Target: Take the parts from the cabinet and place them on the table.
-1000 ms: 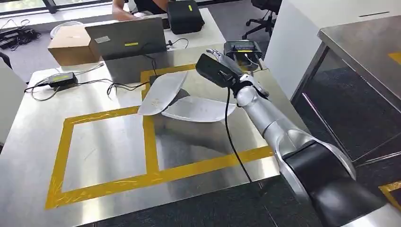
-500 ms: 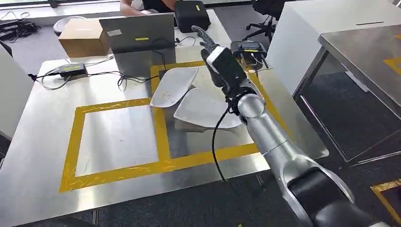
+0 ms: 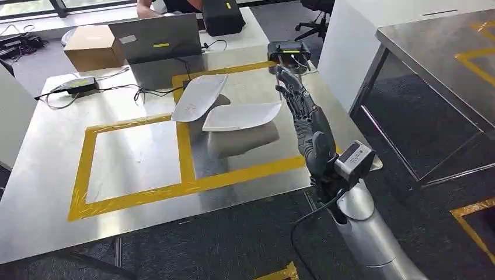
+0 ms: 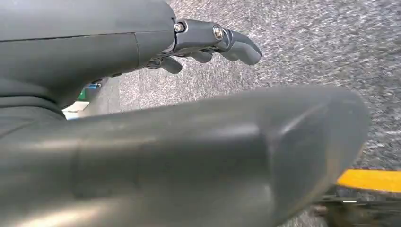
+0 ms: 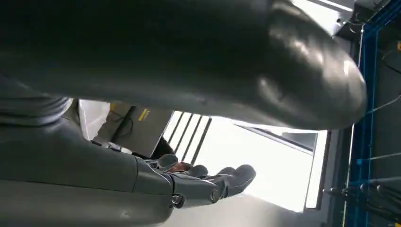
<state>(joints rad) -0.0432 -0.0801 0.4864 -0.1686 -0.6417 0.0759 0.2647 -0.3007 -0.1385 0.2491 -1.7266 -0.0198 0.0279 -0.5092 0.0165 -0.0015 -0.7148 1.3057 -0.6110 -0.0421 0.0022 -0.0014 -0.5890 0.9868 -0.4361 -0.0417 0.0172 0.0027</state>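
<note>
Parts — two white blade-shaped pieces — lie on the steel table [image 3: 52,192], close together with a narrow gap between them. One white part [image 3: 199,97] lies farther from the right hand [image 3: 304,119] and beyond it, tilted up on one edge; the other white part [image 3: 242,116] sits just beside the hand's fingers, its tip close to them but not touching. The farther one lies across, and the other inside, the yellow tape outline [image 3: 185,153] that marks two squares on the tabletop.

The right hand hangs over the table's edge with its dark fingers stretched out and slightly apart — nothing is in it. The silver forearm runs down behind it, a small grey box at the wrist. In the right wrist view the hand [image 5: 208,182] shows the same loose, empty spread of fingers against bright windows.

The left hand [image 4: 208,42] appears in its own wrist view above grey carpet, fingers a little curled and apart, holding nothing; a strip of yellow floor tape [image 4: 369,179] lies past the thumb.

Beyond the right hand's fingertips sits a small black device [image 3: 289,52] with cables. Farther across the table are an open laptop [image 3: 154,39], a cardboard box [image 3: 93,48], a power adapter [image 3: 75,84] with its black cord, and a black bag [image 3: 222,16]. A person [image 3: 169,6] sits behind the laptop.
</note>
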